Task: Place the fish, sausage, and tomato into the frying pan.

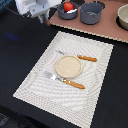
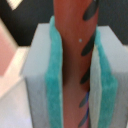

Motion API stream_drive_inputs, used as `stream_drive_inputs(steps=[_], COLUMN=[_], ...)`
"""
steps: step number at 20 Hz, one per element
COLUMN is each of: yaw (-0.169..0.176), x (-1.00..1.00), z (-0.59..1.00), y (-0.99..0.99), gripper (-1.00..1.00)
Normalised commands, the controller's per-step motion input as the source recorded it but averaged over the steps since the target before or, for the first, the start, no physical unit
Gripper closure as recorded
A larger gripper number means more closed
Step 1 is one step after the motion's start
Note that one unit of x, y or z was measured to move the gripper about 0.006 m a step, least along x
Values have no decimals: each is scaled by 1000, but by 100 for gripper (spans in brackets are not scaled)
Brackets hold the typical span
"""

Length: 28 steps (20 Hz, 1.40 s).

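In the wrist view my gripper (image 2: 75,80) is shut on the sausage (image 2: 72,45), a reddish-brown rod with dark marks, clamped between the teal pads (image 2: 54,75). In the exterior view the gripper (image 1: 40,16) hangs at the top left, above the dark table and on the exterior view's left of the frying pan (image 1: 61,14). The tomato (image 1: 68,6) lies inside the pan. The sausage itself is too small to make out in the exterior view. The fish is not in view.
A deeper grey pot (image 1: 91,13) stands beside the pan on a brown board (image 1: 100,27), with a pale bowl (image 1: 123,16) at the far right. A striped placemat (image 1: 35,82) carries a tan plate (image 1: 68,65), a knife (image 1: 86,58) and a fork (image 1: 70,82).
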Motion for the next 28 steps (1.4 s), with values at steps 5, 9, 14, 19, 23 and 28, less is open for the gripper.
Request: stream_drive_inputs(steps=[5,9,14,19,23,28], yaw=[0,3,0,4,22,22], x=[852,819,842,430,156,52], z=[993,804,518,-93,-304,-222], y=[814,791,745,458,304,410], gripper=[100,100,100,100,100,100])
